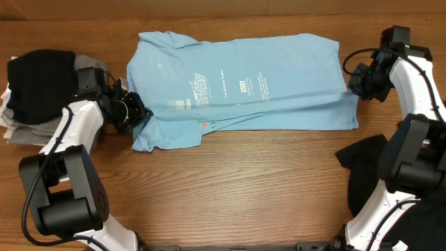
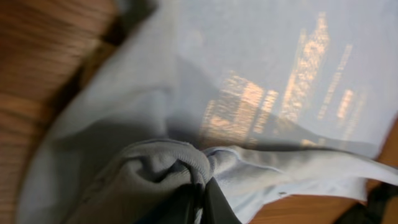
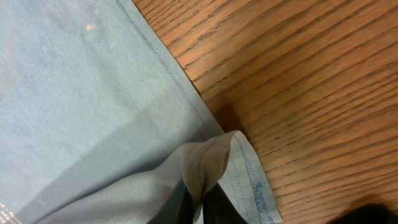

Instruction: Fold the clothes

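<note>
While the T-shirt (image 1: 237, 77) lies sideways across the middle of the desk (image 1: 230, 195), print facing up, we hold it at both ends. Our left jaws are pressed together on a bunch of cloth at its left end, and our right jaws pinch the hem partway along its right end. A black garment (image 1: 38, 80) sits at the desk's left edge, and a second black garment (image 1: 366, 167) lies at its right edge, apart from the T-shirt.

t-shirt (image 1: 286, 63) sky-blue, small white print; stacked garment (image 1: 38, 84) black; table (image 1: 230, 188) brown wood grain.
</note>
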